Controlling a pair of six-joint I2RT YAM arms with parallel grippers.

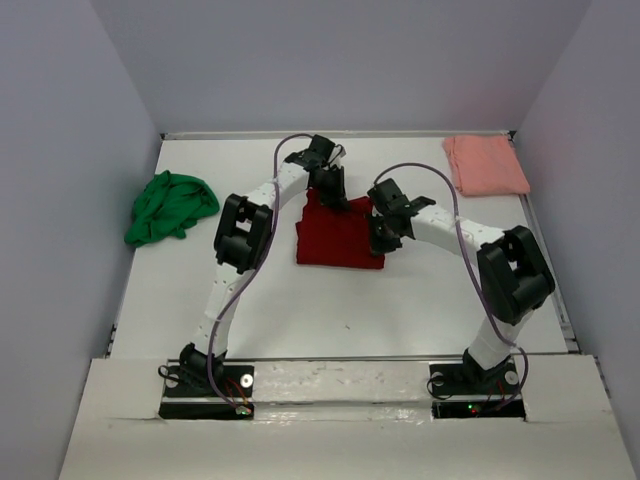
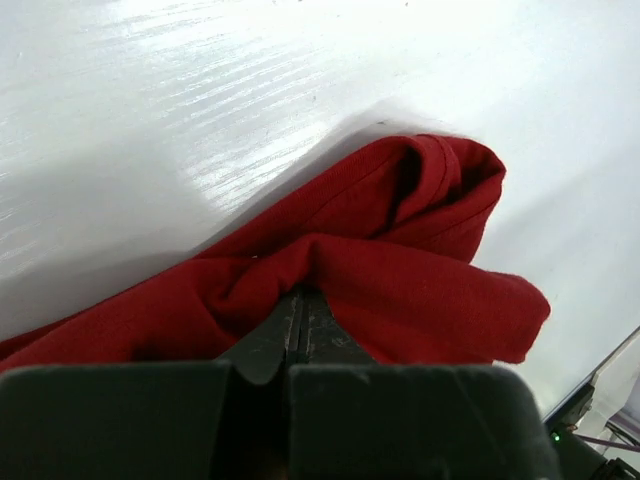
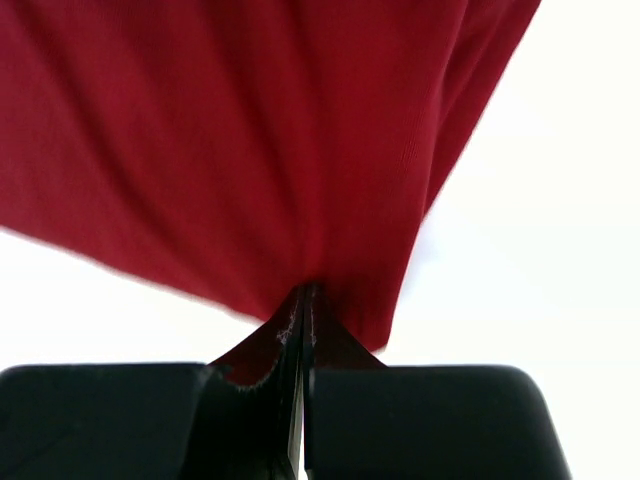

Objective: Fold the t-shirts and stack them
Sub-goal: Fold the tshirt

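Bright, even light is cast from above. Streaked glare is seen on the surface (image 2: 200, 120) in the left wrist view; in the right it is blown white, the dark red t-shirt (image 3: 250, 150) blurred.

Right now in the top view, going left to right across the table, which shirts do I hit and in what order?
green t-shirt → dark red t-shirt → salmon pink t-shirt
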